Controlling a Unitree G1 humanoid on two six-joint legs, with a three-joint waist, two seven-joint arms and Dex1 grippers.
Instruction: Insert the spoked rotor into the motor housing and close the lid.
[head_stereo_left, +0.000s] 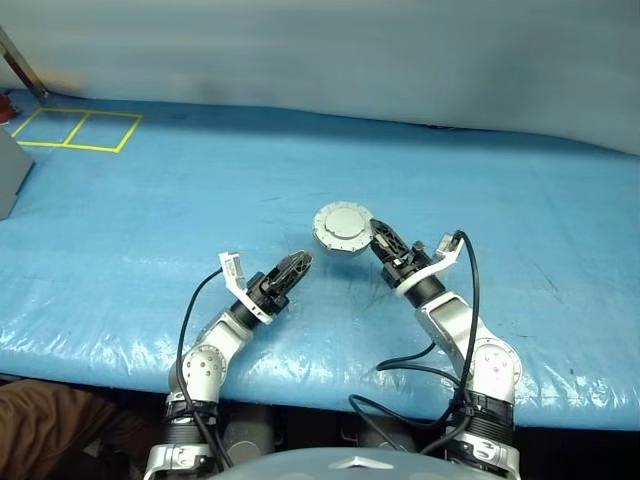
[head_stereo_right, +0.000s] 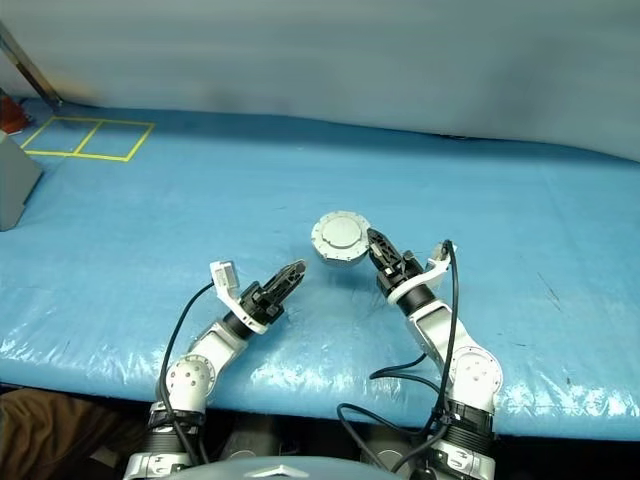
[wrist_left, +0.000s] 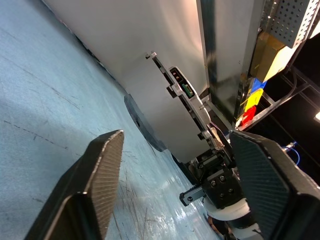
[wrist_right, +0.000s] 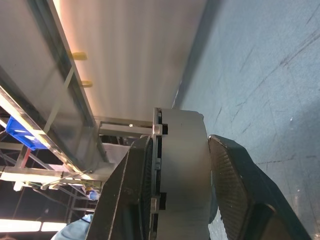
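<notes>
Silver-grey motor housing (head_stereo_left: 343, 229) with lid (head_stereo_right: 340, 237) closed, being gripped edgewise by right end effector (head_stereo_left: 378, 236) above blue counter (head_stereo_left: 150, 220), left end effector (head_stereo_left: 298, 266) spread wide, holding nothing.

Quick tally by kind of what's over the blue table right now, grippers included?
Closed motor housing with lid, held off the table: 1
Grippers: 2, left gripper open and empty, right gripper gripping the housing
Grey box at the table's far left edge: 1
Total: 4
</notes>
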